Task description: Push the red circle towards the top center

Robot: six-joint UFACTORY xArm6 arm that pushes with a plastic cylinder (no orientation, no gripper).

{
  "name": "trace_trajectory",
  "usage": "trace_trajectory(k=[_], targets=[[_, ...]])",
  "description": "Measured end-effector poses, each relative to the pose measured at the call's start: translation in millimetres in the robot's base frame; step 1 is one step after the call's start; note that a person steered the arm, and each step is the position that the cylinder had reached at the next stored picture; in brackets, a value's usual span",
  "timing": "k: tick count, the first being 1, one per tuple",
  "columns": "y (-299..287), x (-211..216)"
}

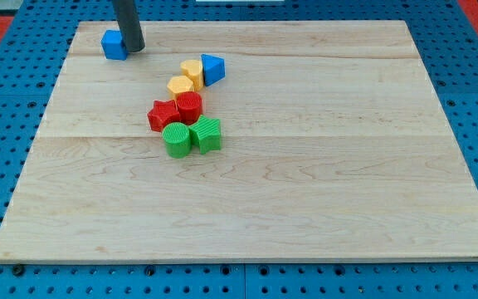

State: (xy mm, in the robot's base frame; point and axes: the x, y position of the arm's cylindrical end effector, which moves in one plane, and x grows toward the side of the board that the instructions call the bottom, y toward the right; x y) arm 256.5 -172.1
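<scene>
Two green blocks are sitting nearest the view's bottom, side by side and touching: a green cylinder on the view's left and a green block of less certain shape on its right. Just above them the red circle is resting against a red star-like block to its left (the two reds are touching, and both are pressing close to the greens below). Further up, two yellow blocks are lying in a slanted pair, with a blue triangular block touching the upper one on its right. Over at the view's top left corner of the wooden board, my tip is standing right beside a blue cube, apparently touching its right side, well apart from the red circle. It is a bare rod, with nothing to open or close.
</scene>
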Motion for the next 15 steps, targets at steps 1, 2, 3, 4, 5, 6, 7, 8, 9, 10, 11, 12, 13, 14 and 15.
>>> trace_trajectory(k=[1,2,3,4,5,6,7,8,9,10,11,12,13,14,15], targets=[[3,0],[15,0],[46,3],[95,15],[106,15],[114,15],[115,15],[116,17],[118,52],[123,66],[135,87],[153,139],[127,166],[84,167],[72,151]])
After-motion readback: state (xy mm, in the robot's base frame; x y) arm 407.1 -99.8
